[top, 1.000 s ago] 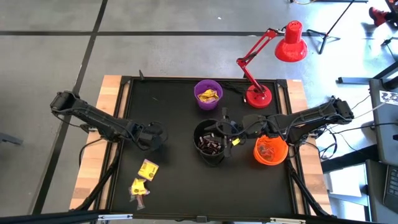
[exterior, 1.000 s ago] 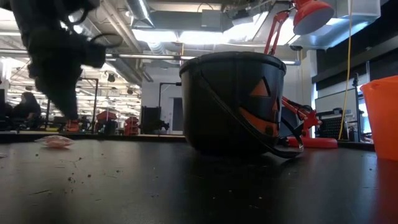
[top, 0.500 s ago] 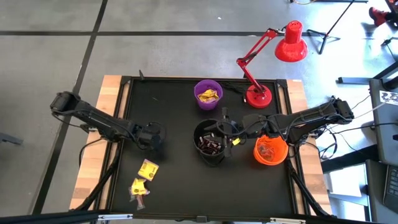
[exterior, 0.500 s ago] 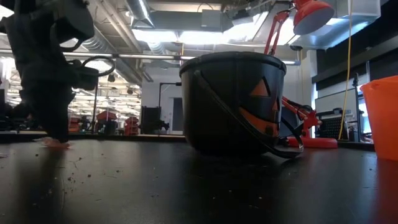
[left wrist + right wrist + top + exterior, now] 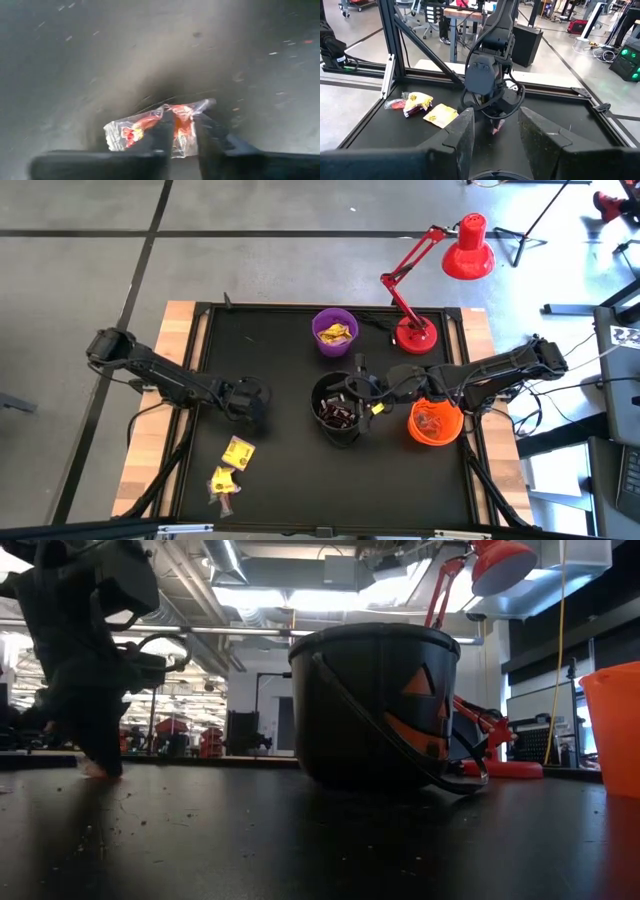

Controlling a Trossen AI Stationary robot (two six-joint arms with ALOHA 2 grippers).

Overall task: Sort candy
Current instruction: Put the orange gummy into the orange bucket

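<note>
Since a second ago the left gripper (image 5: 248,402) has come down onto the mat left of the black bowl (image 5: 340,409) and its fingers have drawn in; they now pinch a reddish candy (image 5: 160,131) in clear wrap, which lies flat on the table (image 5: 280,340). This reads as the pick-up step: the grip looks made, and the next move calls for a lift and a carry rightward, probably to the orange bowl (image 5: 435,422) beyond the black one. The left arm reaches in low, wrist bent down. More candy (image 5: 231,465), mostly yellow, waits nearer the front edge, left of the black bowl. The right gripper (image 5: 368,392) hovers over that bowl's rim, jaws apart and empty.
</note>
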